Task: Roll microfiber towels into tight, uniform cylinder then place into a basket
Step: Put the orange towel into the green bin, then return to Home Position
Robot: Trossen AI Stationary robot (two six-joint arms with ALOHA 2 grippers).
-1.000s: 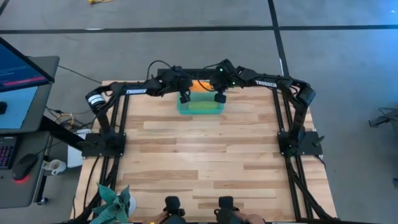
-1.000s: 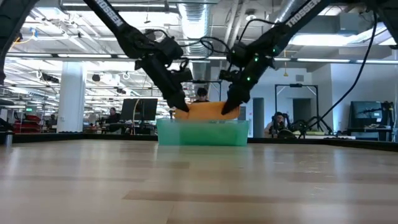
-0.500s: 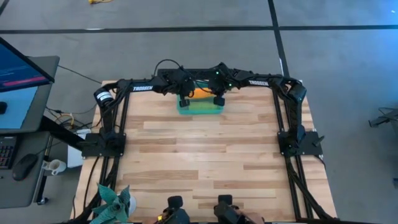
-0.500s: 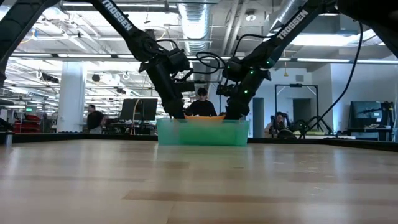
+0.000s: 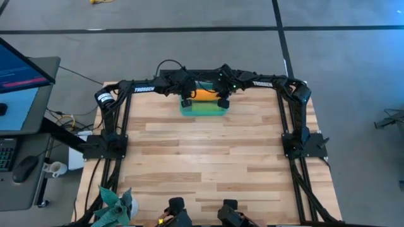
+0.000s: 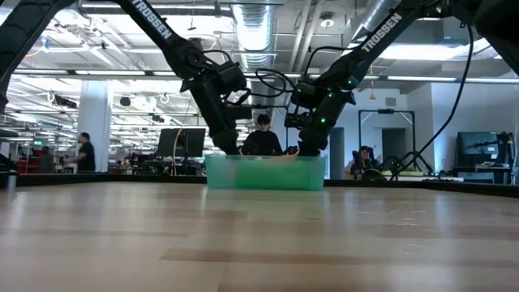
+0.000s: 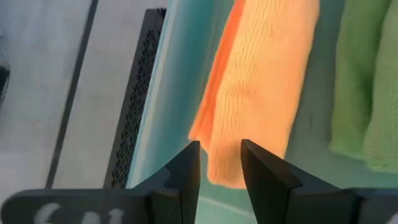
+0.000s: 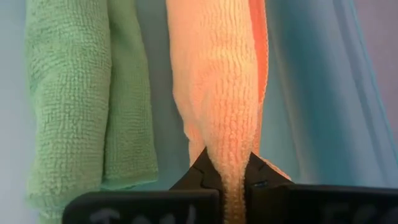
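The teal basket (image 6: 265, 173) stands at the table's far edge. Two rolled towels lie in it side by side: the orange one (image 5: 203, 94) on the far side and the lime green one (image 5: 203, 108) on the near side. My left gripper (image 7: 219, 165) is open at the orange roll's left end, one finger on each side of the end's corner. My right gripper (image 8: 230, 171) is shut on the roll's right end. In the low view the basket wall hides nearly all of both towels. My left gripper stands open around the orange roll's left end (image 7: 224, 155), slanting down from above; I cannot tell whether a finger touches it. My right gripper pinches the orange roll's right end (image 8: 229, 152) between its two fingers, slanting down from above and pointing along the roll. The roll lies on the basket's floor beside the green towel (image 8: 68, 93).
Bare wooden tabletop (image 5: 208, 157) stretches from the basket to the near edge. A dark teal-green potted plant (image 5: 115, 205) sits at the near left corner. A monitor and desk (image 5: 22, 82) stand left of the table. A black perforated frame (image 7: 134, 106) runs beside the basket.
Both grippers have gone down into the basket with the orange roll. It hung above the basket's rim a second ago. Now it lies inside, almost hidden behind the wall in the low view.
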